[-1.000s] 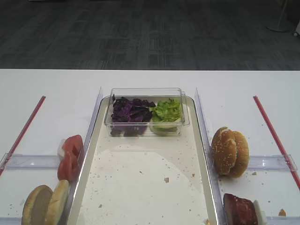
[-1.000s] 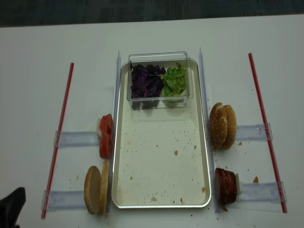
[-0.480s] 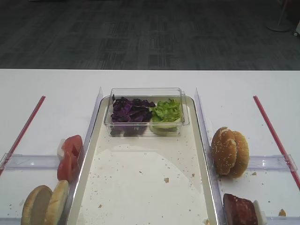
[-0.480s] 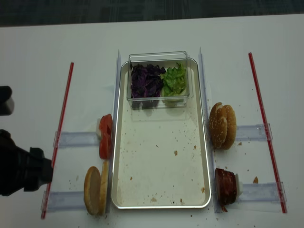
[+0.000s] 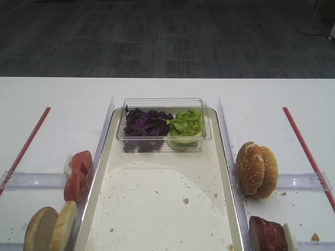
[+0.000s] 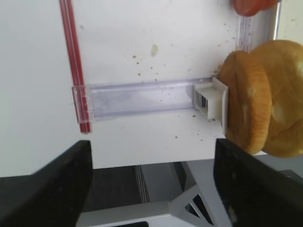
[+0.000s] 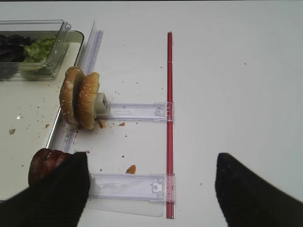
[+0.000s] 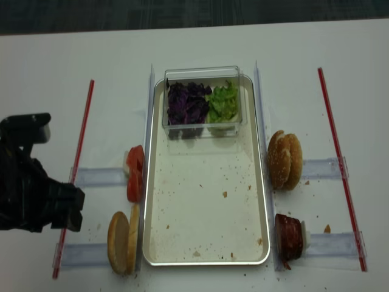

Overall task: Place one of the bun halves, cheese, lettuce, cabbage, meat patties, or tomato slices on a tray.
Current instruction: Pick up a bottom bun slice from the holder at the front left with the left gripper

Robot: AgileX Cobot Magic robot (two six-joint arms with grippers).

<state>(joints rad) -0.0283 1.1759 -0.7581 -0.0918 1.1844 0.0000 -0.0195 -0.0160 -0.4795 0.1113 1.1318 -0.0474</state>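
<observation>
Bun halves [image 6: 262, 104], two plain tan rounds with smooth crust, stand on edge beside each other against a white plastic stop [image 6: 211, 101] at the end of a clear plastic rail [image 6: 142, 97], just outside the near-left corner of the shallow rectangular metal tray [image 8: 206, 201], its cream floor speckled with crumbs. Their flat faces point along the rail. The left gripper [image 6: 151, 182] hangs near them, its dark fingers [image 6: 45, 184] spread wide, holding nothing. The right gripper [image 7: 151, 189] likewise stands wide and empty. No writing is legible.
</observation>
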